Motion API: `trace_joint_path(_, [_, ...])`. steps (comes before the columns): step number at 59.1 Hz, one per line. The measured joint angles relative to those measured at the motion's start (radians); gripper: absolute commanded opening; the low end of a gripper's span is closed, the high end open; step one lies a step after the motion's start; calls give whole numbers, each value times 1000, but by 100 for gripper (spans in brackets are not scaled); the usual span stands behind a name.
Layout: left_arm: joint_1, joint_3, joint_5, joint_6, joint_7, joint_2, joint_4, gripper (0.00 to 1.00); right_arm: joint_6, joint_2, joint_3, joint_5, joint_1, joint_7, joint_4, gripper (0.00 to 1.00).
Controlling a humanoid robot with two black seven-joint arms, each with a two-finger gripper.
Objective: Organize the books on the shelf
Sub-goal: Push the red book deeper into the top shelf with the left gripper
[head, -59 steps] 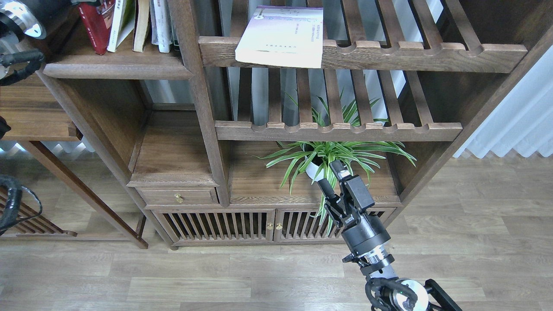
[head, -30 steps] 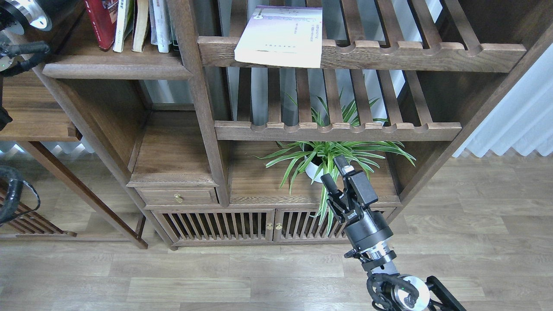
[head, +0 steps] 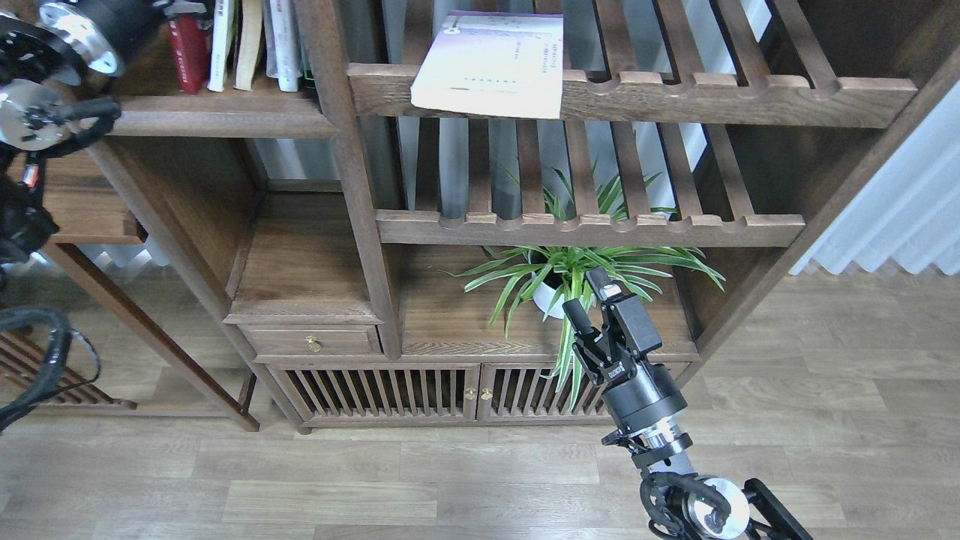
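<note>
The dark red book [head: 189, 52] stands nearly upright on the solid dark-brown shelf [head: 217, 120] at the top left, against several other standing books [head: 259, 41]. A thin pale book with a green edge [head: 222, 45] is right beside it; I cannot tell its cover. My left gripper [head: 176, 9] is at the red book's top, cut off by the frame edge, so its hold is unclear. The pale lavender-white book [head: 491, 64] lies flat on the upper slatted rack [head: 712, 94], overhanging its front rail. My right gripper [head: 586, 294] is open and empty, low in front of the plant.
A potted spider plant [head: 570, 266] stands in the lower compartment just behind my right gripper. A second slatted rack [head: 585, 225] runs above it. A drawer and slatted cabinet doors [head: 375, 390] are below. A side table [head: 82, 217] stands at left.
My left arm has moved right, toward the shelf. The red book has shifted right and gone from leaning to nearly upright. My right arm has barely moved.
</note>
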Motion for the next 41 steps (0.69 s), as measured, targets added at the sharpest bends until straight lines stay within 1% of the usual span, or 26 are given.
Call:
trace_joint_path(14, [-20, 3, 1, 0, 0, 8, 8, 3, 0, 0, 4, 2, -5, 0, 5, 98])
trace_joint_path(17, [-16, 4, 0, 0, 0, 12, 2, 7, 0, 0, 4, 2, -5, 0, 8, 98])
trace_joint_path(18, [-14, 4, -1, 0, 0, 12, 0, 12, 0, 0, 4, 2, -5, 0, 9, 98])
trace_joint_path(20, [-11, 4, -4, 0, 0, 14, -4, 19, 0, 0, 4, 2, -5, 0, 10, 98])
trace_joint_path(21, [-8, 4, -8, 0, 0, 14, -6, 21, 0, 0, 3, 2, -5, 0, 11, 98])
trace_joint_path(25, [4, 4, -34, 0, 3, 17, -17, 23, 0, 0, 3, 2, -5, 0, 12, 98])
trace_joint_path(27, [10, 5, -50, 0, 6, 20, -20, 25, 0, 0, 3, 2, -5, 0, 12, 98])
trace_joint_path(31, [21, 7, -82, 0, 11, 30, -24, 34, 0, 0, 3, 1, -5, 0, 12, 98])
trace_joint_path(41, [64, 20, -134, -1, 26, 64, -60, 44, 0, 0, 3, 0, -5, 0, 11, 98])
